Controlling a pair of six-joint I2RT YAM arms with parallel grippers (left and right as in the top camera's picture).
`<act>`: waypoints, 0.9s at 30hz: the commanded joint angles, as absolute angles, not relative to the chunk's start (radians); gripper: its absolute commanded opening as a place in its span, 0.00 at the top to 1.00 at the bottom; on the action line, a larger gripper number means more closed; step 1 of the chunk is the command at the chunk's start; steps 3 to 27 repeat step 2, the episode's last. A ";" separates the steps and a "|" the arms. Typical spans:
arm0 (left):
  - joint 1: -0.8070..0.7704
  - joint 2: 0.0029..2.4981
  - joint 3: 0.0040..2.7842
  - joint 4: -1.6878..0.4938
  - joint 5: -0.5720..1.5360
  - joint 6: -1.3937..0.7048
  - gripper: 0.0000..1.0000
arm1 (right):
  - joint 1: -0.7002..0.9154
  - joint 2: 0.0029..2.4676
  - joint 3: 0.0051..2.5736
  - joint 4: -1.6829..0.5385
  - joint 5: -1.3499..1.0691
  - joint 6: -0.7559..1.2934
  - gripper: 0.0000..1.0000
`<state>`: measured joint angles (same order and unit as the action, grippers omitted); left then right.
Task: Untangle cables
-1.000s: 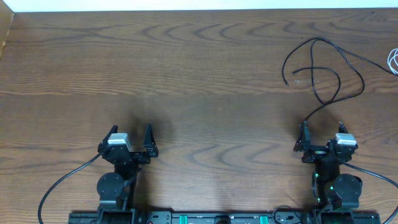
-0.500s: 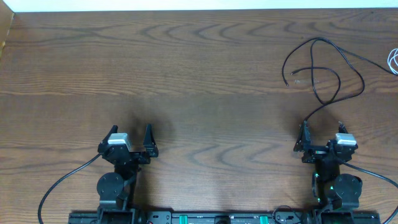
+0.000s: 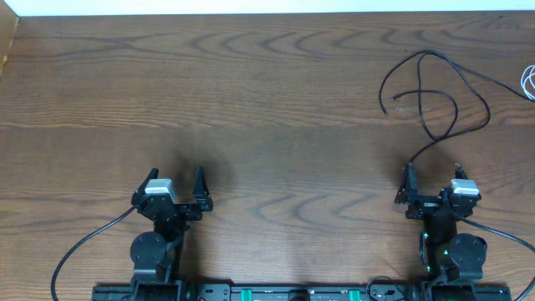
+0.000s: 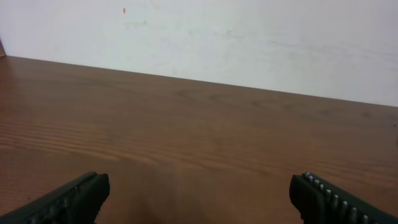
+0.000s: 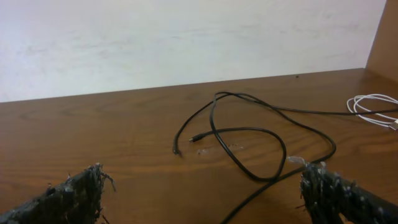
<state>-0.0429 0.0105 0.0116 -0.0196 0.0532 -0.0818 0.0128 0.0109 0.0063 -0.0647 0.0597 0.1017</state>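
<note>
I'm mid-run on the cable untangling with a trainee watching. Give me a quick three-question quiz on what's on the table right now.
1. True or false: the left gripper is shut on the black cable.
2. Where does the white cable lie? A: at the right edge of the table. B: between the left gripper's fingers. C: mid-table.
3. Fill in: the black cable's loops lie ahead of the ____ gripper.

Key: 1 false; it is open and empty, and the right gripper is open too. 2 A. 3 right.
</note>
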 commanded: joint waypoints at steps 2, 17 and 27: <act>-0.047 0.004 0.004 -0.067 0.041 -0.090 0.02 | 0.020 0.005 0.006 -0.069 0.061 0.096 0.01; -0.047 0.004 0.004 -0.067 0.041 -0.090 0.02 | 0.020 0.005 0.006 -0.069 0.061 0.096 0.01; -0.047 0.004 0.004 -0.067 0.041 -0.090 0.02 | 0.020 0.005 0.006 -0.069 0.061 0.096 0.01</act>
